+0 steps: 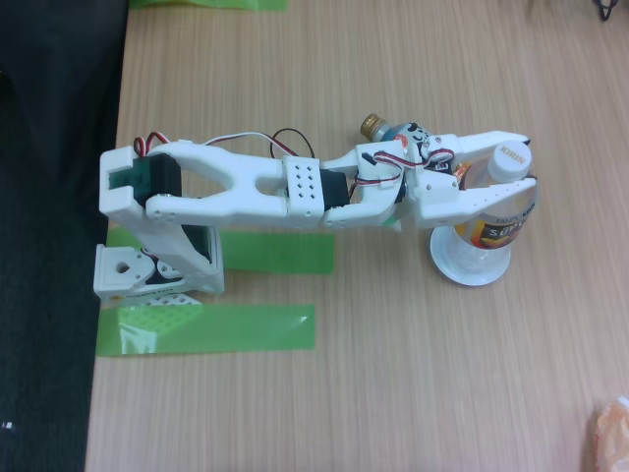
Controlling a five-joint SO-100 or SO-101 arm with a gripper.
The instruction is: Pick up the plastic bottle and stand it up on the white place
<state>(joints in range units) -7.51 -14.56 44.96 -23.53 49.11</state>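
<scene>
White-capped plastic bottle [494,202], cap lettering "KIRIN", pinched by pincer [526,157] above white place [470,264].

Even, fairly bright light falls from above on the table [393,374], with no hard shadows; only a soft, short shadow lies under the arm [295,187] and beside its base. The white arm parts are close to washed out, and the tape [206,329] carries a faint sheen. The picture is slightly soft and low in detail, the bottle [496,211] label blurred. The left edge is dark.
</scene>
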